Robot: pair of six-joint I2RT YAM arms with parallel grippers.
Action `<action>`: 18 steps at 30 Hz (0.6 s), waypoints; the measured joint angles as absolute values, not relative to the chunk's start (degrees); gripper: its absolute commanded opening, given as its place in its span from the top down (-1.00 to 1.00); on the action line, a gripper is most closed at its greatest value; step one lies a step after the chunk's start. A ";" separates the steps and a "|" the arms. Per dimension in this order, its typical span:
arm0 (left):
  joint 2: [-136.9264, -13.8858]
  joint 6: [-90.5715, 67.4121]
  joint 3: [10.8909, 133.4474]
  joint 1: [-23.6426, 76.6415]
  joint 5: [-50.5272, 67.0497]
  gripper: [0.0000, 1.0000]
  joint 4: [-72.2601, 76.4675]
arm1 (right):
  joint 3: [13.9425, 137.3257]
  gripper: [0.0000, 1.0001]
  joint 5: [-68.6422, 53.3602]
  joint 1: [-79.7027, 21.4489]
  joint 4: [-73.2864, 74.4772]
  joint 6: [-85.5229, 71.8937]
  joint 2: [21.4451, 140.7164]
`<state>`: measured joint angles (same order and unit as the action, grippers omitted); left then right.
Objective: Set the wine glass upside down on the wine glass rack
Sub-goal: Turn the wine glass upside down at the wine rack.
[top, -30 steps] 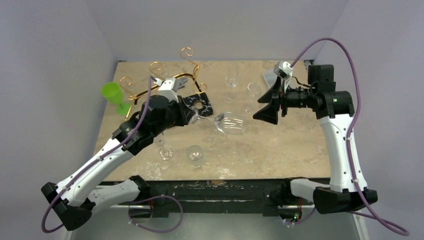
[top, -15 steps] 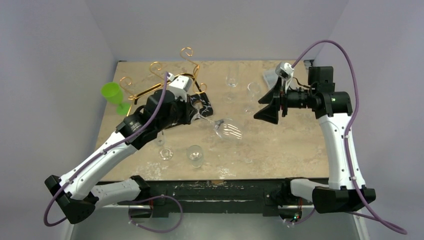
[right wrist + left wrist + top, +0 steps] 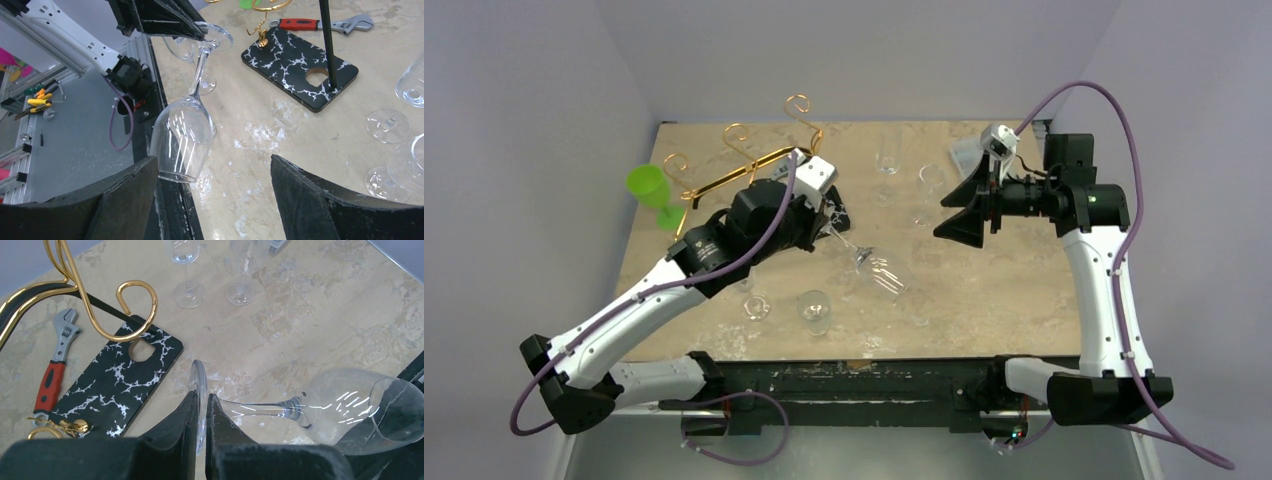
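My left gripper (image 3: 829,222) is shut on the round foot of a clear wine glass (image 3: 879,272). The glass hangs off the table, stem slanting and bowl pointing down and toward the near right. In the left wrist view the fingers (image 3: 200,396) pinch the foot edge-on and the bowl (image 3: 350,410) lies to the right. The gold wire rack (image 3: 744,150) stands at the far left, behind my left gripper; one scroll loop (image 3: 153,310) shows in the left wrist view. My right gripper (image 3: 954,212) is open and empty, right of the glass (image 3: 182,130), which sits near its left finger.
A black white-veined board (image 3: 115,380) lies under the rack, with a red-handled wrench (image 3: 55,365) beside it. A green cup (image 3: 652,190) stands at the left edge. Clear glasses stand at the back (image 3: 886,150), (image 3: 929,185) and near front (image 3: 814,310), (image 3: 756,305).
My left wrist has moved right and turned, swinging the glass bowl from lying level to slanting down toward the near edge. The right arm has barely moved.
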<state>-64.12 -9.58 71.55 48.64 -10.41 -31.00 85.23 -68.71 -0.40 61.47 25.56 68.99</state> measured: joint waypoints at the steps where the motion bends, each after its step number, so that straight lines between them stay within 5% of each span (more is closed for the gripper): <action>1: -64.38 -8.67 71.75 49.06 -10.90 1.00 -30.98 | 85.23 -0.63 -68.95 -0.36 61.45 25.56 68.99; 18: -67.61 2.31 75.77 53.06 -13.63 1.00 -29.12 | 85.25 -0.63 -72.03 -0.34 61.25 25.54 71.33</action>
<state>-67.61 2.31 75.77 53.06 -13.63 -29.12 85.25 -72.03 -0.34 61.25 25.54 71.33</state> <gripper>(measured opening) 0.050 0.812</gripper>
